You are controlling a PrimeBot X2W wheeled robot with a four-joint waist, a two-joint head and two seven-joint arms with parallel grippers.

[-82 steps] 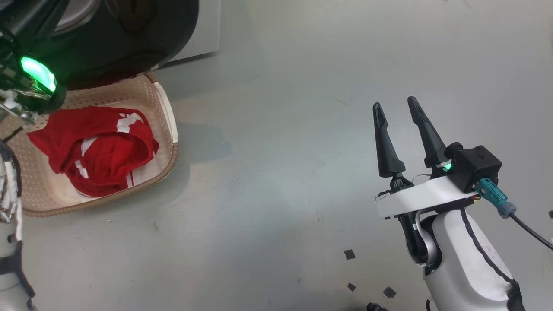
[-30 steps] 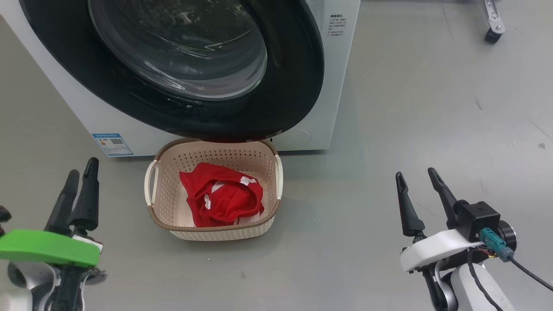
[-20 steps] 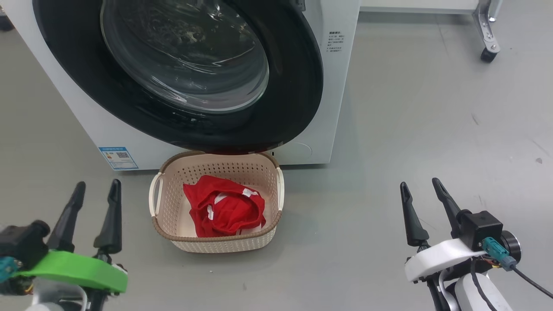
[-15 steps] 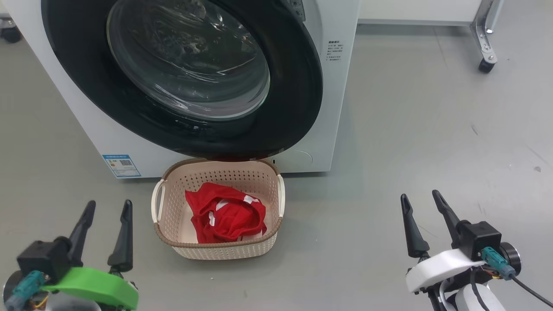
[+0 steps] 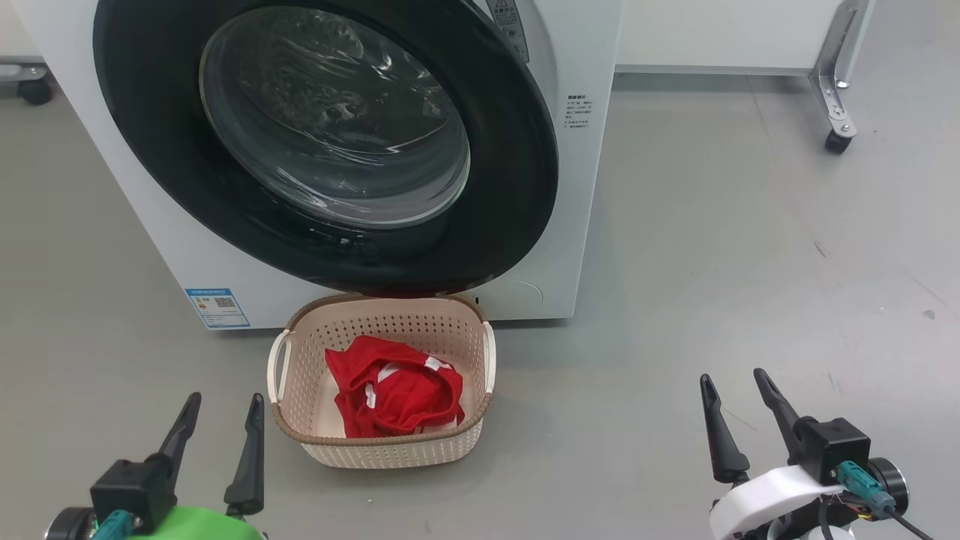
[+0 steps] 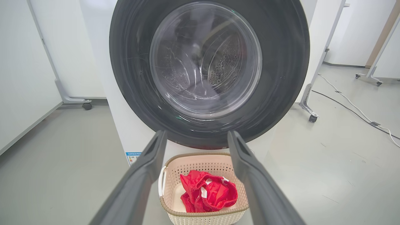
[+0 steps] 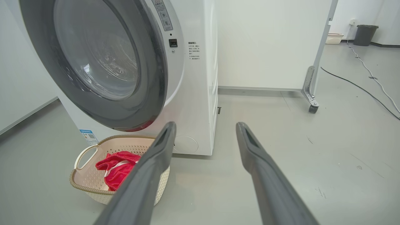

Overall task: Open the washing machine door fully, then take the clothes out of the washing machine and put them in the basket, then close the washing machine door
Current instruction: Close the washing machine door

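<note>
The washing machine [image 5: 585, 187] stands white at the middle back. Its washing machine door [image 5: 517, 187] has a black rim and a glass bowl and stands ajar. Seen from the right wrist, the door [image 7: 153, 78] leaves a latch slot showing beside its edge, so it is not latched. On the floor under the door sits the basket [image 5: 382, 450], with red and white clothes [image 5: 394, 390] inside. My left gripper [image 5: 226, 401] is open at the lower left, just left of the basket. My right gripper [image 5: 733, 379] is open at the lower right, well clear of it.
A white panel on a castor [image 5: 834, 139] stands behind the machine's right side, and another castor [image 5: 34, 90] shows at the far left. A cable [image 6: 353, 106] runs over the grey floor on the right. A dark bin [image 7: 365, 34] stands far back.
The head camera has lifted, so the machine and basket sit lower in the picture. My left arm has drawn back from over the basket and now points fingers forward. Both grippers are now open.
</note>
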